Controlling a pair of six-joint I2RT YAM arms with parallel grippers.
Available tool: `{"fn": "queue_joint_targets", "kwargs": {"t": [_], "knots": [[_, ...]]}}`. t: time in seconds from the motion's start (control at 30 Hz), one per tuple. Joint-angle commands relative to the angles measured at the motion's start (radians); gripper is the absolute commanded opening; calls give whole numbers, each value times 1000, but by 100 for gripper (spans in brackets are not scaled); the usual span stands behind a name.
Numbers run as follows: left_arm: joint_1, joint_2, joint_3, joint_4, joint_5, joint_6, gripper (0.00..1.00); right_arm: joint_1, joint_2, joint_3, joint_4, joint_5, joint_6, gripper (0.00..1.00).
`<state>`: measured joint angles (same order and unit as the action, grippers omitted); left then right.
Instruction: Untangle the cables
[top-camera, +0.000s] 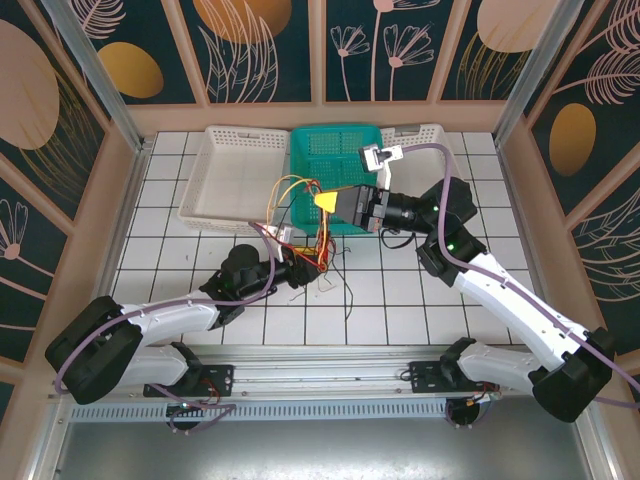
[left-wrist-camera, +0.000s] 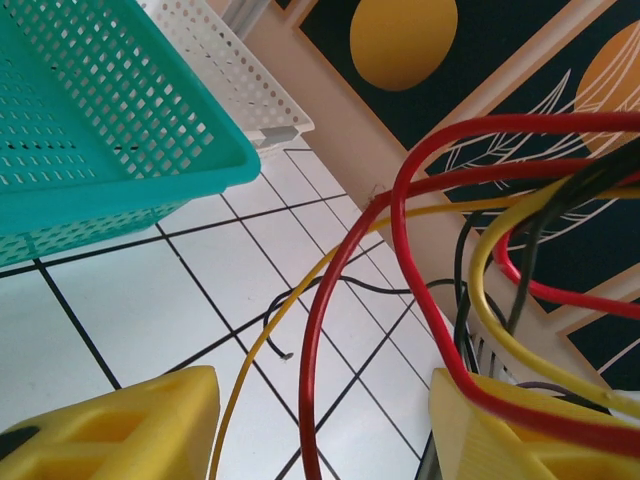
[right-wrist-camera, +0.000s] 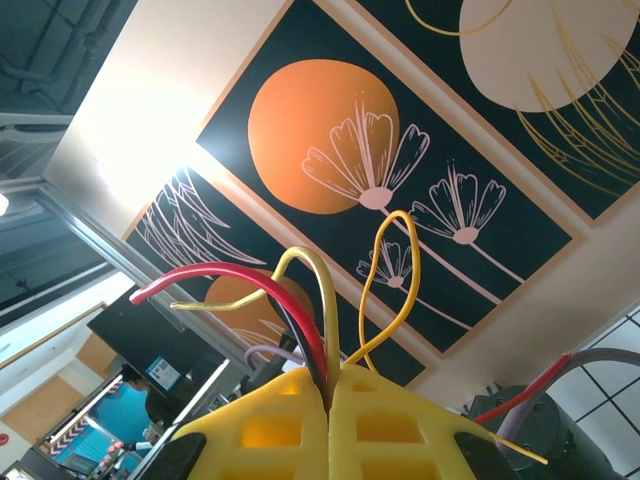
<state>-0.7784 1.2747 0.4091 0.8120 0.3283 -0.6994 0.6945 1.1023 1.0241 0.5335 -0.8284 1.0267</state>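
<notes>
The cables (top-camera: 318, 248) form a thin red, yellow and black tangle hanging above the tiles in front of the teal basket. Several strands rise to my right gripper (top-camera: 325, 202), which hangs above them. In the right wrist view that gripper (right-wrist-camera: 328, 400) is shut on red, black and yellow cables (right-wrist-camera: 320, 330), and a yellow loop (right-wrist-camera: 395, 290) stands up behind its fingers. My left gripper (top-camera: 303, 262) is low at the tangle's left side. Its yellow fingers (left-wrist-camera: 110, 430) stand apart, open, with a red cable (left-wrist-camera: 315, 330) and a thin yellow one (left-wrist-camera: 270, 320) running through the gap. Another red strand lies over the right finger.
A teal basket (top-camera: 335, 150) stands at the back centre, close ahead of the left gripper (left-wrist-camera: 110, 150). White baskets (top-camera: 235, 180) flank it on the left and behind on the right (top-camera: 425, 135). A loose black wire end (left-wrist-camera: 275, 340) lies on the tiles. Framed walls surround the table.
</notes>
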Motion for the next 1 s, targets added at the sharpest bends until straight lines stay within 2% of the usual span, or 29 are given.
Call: {"fn": "queue_joint_targets", "kwargs": {"t": [0.0,0.3,0.43,0.6,0.77,0.97], "knots": [[-7,10,17,50,-8,7,54,14,-9,10,50,15,-18,0],[-7,22,13,52,-1,7,35,17,-21,11,19,29,-48,0],[-7,-5,-10,37,-27,15,0,7,-45,-2,-12,53,-77,0],[-7,-70,-37,-26,-67,29,0,-42,-94,-33,-78,104,-115,0],[-6,-172,-57,-181,-155,73,0,-132,-182,-87,-211,220,-184,0],[-7,-295,-73,-330,-247,101,0,-225,-251,-191,-266,277,-208,0]]}}
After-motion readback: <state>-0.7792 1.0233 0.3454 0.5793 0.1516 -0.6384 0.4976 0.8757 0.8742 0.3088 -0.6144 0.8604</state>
